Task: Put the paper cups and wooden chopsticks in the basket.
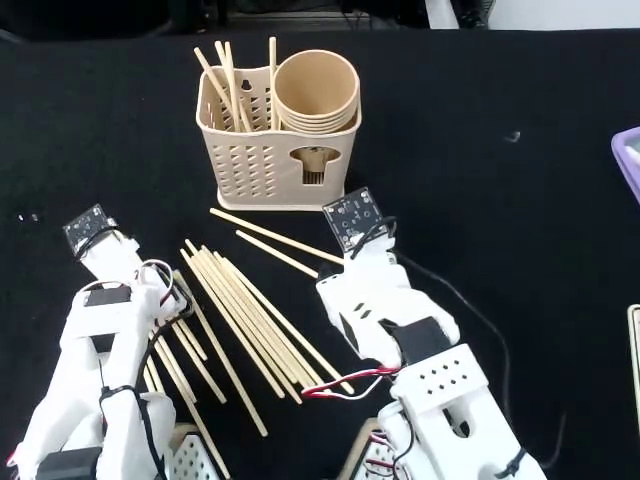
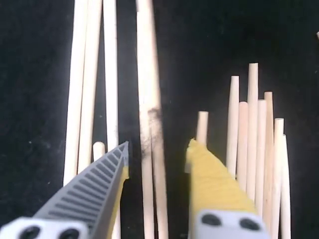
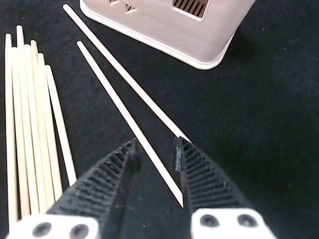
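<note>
The beige slotted basket (image 1: 270, 160) stands at the back of the table. It holds a stack of paper cups (image 1: 316, 92) and several wooden chopsticks (image 1: 232, 80). Two loose chopsticks (image 1: 275, 243) lie in front of the basket, and a bundle of chopsticks (image 1: 250, 320) lies between the arms. My right gripper (image 3: 154, 144) is open low over the table, its fingers either side of one thin chopstick (image 3: 114, 99). The second chopstick (image 3: 124, 74) runs beside it. My left gripper (image 2: 157, 147) is open over more chopsticks, with two chopsticks (image 2: 149, 109) between its fingers.
The basket's corner (image 3: 199, 45) is close ahead of the right gripper. Black cloth covers the table (image 1: 520, 220). A purple container's edge (image 1: 628, 155) shows at the far right. More chopsticks (image 1: 185, 365) lie under and beside the left arm.
</note>
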Robot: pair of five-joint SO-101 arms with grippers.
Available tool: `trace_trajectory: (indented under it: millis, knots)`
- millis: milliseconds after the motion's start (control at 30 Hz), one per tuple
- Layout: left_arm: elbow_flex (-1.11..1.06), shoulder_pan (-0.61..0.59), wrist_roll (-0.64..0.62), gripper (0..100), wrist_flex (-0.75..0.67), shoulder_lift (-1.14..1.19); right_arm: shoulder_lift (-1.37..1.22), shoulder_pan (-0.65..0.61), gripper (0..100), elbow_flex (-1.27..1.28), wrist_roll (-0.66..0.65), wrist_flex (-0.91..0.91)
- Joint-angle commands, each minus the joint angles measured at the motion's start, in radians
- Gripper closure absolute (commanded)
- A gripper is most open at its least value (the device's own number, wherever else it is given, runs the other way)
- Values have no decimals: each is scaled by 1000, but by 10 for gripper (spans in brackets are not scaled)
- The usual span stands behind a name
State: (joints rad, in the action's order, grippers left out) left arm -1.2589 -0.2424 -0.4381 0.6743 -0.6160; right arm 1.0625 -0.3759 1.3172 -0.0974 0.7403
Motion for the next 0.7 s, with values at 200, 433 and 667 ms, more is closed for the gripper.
trace_trajectory:
  millis: [200,433,667]
  knots:
    - [59,4,11,883,-49,98,33,12,884,-5,-2,-14]
    - [194,-1,6,891,18,304,33,12,884,-5,-2,-14]
    - [223,-1,8,971,5,307,33,12,884,-5,-2,-14]
